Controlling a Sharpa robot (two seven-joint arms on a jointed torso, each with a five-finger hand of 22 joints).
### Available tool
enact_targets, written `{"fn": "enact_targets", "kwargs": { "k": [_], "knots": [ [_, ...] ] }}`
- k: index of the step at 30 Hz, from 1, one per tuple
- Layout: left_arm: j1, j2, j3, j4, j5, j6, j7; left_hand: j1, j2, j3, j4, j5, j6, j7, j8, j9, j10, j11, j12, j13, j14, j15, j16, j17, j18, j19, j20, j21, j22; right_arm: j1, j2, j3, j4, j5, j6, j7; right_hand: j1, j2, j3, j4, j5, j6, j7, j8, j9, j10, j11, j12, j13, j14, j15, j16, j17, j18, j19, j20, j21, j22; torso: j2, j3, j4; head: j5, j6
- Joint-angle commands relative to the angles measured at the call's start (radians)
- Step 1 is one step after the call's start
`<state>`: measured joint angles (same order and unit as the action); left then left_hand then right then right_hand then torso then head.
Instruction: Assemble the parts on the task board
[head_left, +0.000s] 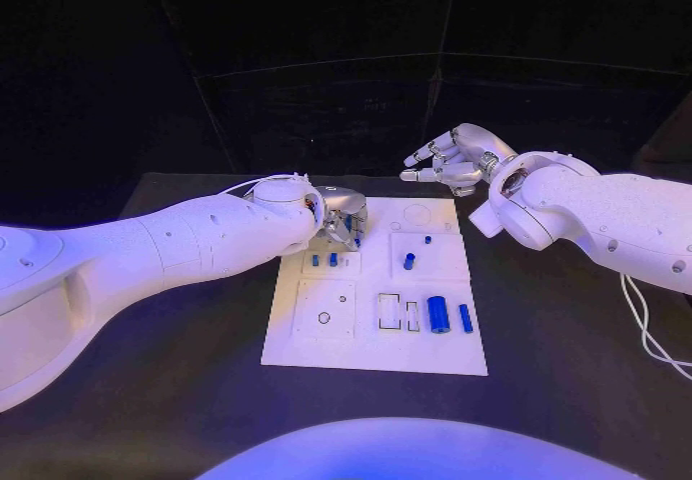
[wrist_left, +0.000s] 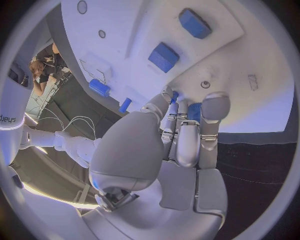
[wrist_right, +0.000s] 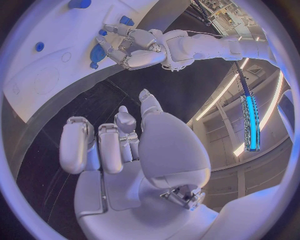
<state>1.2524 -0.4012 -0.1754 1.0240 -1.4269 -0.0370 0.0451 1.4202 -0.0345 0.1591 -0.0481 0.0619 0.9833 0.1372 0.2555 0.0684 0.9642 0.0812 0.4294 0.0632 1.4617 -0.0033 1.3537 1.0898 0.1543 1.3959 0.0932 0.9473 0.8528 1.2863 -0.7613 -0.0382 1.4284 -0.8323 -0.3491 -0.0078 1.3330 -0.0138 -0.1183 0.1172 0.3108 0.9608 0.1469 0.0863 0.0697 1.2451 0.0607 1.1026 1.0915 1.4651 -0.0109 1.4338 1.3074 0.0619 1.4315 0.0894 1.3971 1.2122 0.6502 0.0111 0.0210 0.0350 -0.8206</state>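
The white task board (head_left: 375, 345) lies mid-table. My left hand (head_left: 342, 218) hangs over its far left corner, fingers curled round a small blue part (wrist_left: 194, 111) whose tip shows under the fingertips (head_left: 356, 240). The same hand (wrist_right: 134, 47) and part (wrist_right: 97, 54) show in the right wrist view. Two short blue parts (head_left: 316, 260) (head_left: 333, 259) stand just below that hand. More blue parts sit at the board's middle (head_left: 410, 261) (head_left: 427, 239). A thick cylinder (head_left: 438, 314) and a thin one (head_left: 466, 318) lie near the right edge. My right hand (head_left: 454, 158) floats beyond the far edge, fingers loosely bent, empty.
The board has rectangular slots (head_left: 389, 310) and a round hole (head_left: 323, 318) near its front. A white cable (head_left: 642, 330) trails over the black table (head_left: 159, 400) at the right. The right forearm (head_left: 606, 225) hangs over the table's right side.
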Motion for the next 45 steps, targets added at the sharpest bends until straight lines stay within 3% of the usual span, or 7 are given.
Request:
{"fn": "enact_targets", "kwargs": {
  "k": [1, 15, 24, 30, 37, 41, 45],
  "knots": [
    [0.000, 0.005, 0.001, -0.007, -0.015, 0.015, -0.001, 0.002, 0.015, 0.026, -0.005, -0.006, 0.013, -0.001, -0.009, -0.001, 0.015, -0.001, -0.012, -0.001, 0.017, -0.004, 0.008, 0.004, -0.023, 0.011, -0.002, 0.022, 0.025, 0.002, 0.002, 0.001, 0.000, -0.003, 0.006, 0.009, 0.001, 0.007, -0.006, 0.000, 0.003, 0.002, 0.001, 0.004, -0.002, -0.004, 0.000, -0.001, -0.001, 0.053, -0.008, -0.006, 0.022, 0.009, -0.006, -0.004, -0.005, 0.000, 0.000, -0.0007, 0.0001, -0.001, -0.002],
    [-0.007, 0.024, 0.001, -0.035, -0.016, 0.033, 0.006, -0.019, 0.012, 0.146, -0.033, -0.006, 0.058, -0.006, -0.030, 0.001, 0.084, -0.009, -0.071, 0.000, 0.018, -0.010, 0.013, -0.002, -0.030, 0.013, -0.006, 0.072, 0.086, 0.002, 0.005, 0.001, -0.001, -0.003, 0.007, 0.009, 0.001, 0.007, -0.007, 0.001, 0.005, 0.002, 0.001, 0.004, -0.002, -0.003, 0.000, 0.001, 0.000, 0.053, -0.008, -0.006, 0.021, 0.009, -0.006, -0.004, -0.004, 0.000, -0.001, 0.0007, 0.0004, -0.001, -0.002],
    [-0.009, -0.010, 0.004, -0.001, -0.008, -0.027, 0.022, -0.060, -0.016, 0.242, -0.056, -0.006, 0.091, -0.006, -0.053, 0.002, 0.137, -0.013, -0.129, 0.001, 0.021, -0.013, 0.017, -0.007, -0.034, 0.013, -0.010, 0.104, 0.126, 0.002, 0.005, 0.001, -0.001, -0.003, 0.007, 0.011, 0.001, 0.007, -0.007, 0.001, 0.005, 0.002, 0.001, 0.004, -0.002, -0.003, 0.000, 0.001, 0.000, 0.053, -0.008, -0.006, 0.021, 0.009, -0.006, -0.004, -0.004, 0.000, -0.002, -0.0006, 0.0027, -0.003, 0.002],
    [-0.008, -0.040, 0.039, 0.035, 0.020, -0.075, 0.028, -0.066, -0.025, 0.265, -0.066, -0.006, 0.099, -0.005, -0.059, 0.002, 0.149, -0.013, -0.141, 0.002, 0.021, -0.013, 0.017, -0.010, -0.036, 0.015, -0.010, 0.114, 0.138, 0.002, 0.004, 0.001, -0.004, -0.003, 0.007, 0.011, 0.001, 0.007, -0.007, 0.001, 0.005, 0.002, 0.001, 0.004, -0.002, -0.003, 0.000, 0.001, 0.000, 0.053, -0.008, -0.006, 0.021, 0.009, -0.006, -0.004, -0.004, 0.000, -0.002, -0.0003, 0.0031, -0.002, 0.006],
    [-0.008, -0.081, 0.092, 0.089, 0.068, -0.097, 0.014, -0.073, -0.031, 0.277, -0.070, -0.006, 0.105, -0.004, -0.061, 0.003, 0.157, -0.014, -0.147, 0.003, 0.020, -0.014, 0.015, -0.017, -0.036, 0.016, -0.010, 0.119, 0.146, 0.002, 0.003, 0.000, -0.007, -0.003, 0.008, 0.011, 0.001, 0.007, -0.007, 0.001, 0.005, 0.002, 0.001, 0.004, -0.002, -0.003, 0.000, 0.001, 0.000, 0.053, -0.008, -0.006, 0.021, 0.009, -0.006, -0.004, -0.004, 0.000, -0.003, -0.0008, 0.0047, 0.002, 0.009],
    [-0.008, -0.101, 0.103, 0.103, 0.083, -0.079, 0.005, -0.077, -0.034, 0.280, -0.071, -0.006, 0.108, -0.005, -0.062, 0.003, 0.160, -0.014, -0.149, 0.003, 0.020, -0.014, 0.014, -0.020, -0.037, 0.016, -0.011, 0.122, 0.149, 0.002, 0.003, 0.000, -0.008, -0.003, 0.009, 0.011, 0.001, 0.007, -0.007, 0.001, 0.005, 0.002, 0.001, 0.004, -0.002, -0.003, 0.000, 0.001, 0.000, 0.053, -0.008, -0.006, 0.021, 0.009, -0.006, -0.004, -0.004, 0.000, -0.004, -0.0002, 0.0061, 0.003, 0.009],
    [-0.007, -0.123, 0.107, 0.111, 0.094, -0.049, -0.002, -0.080, -0.037, 0.283, -0.072, -0.006, 0.110, -0.006, -0.062, 0.004, 0.163, -0.015, -0.151, 0.003, 0.020, -0.014, 0.014, -0.021, -0.037, 0.016, -0.011, 0.124, 0.152, 0.002, 0.003, 0.000, -0.009, -0.003, 0.009, 0.010, 0.001, 0.007, -0.007, 0.001, 0.005, 0.002, 0.001, 0.004, -0.002, -0.003, 0.000, 0.001, 0.000, 0.053, -0.008, -0.006, 0.021, 0.009, -0.006, -0.004, -0.004, 0.000, -0.002, -0.0004, 0.0028, 0.005, 0.011]
  ]
}}
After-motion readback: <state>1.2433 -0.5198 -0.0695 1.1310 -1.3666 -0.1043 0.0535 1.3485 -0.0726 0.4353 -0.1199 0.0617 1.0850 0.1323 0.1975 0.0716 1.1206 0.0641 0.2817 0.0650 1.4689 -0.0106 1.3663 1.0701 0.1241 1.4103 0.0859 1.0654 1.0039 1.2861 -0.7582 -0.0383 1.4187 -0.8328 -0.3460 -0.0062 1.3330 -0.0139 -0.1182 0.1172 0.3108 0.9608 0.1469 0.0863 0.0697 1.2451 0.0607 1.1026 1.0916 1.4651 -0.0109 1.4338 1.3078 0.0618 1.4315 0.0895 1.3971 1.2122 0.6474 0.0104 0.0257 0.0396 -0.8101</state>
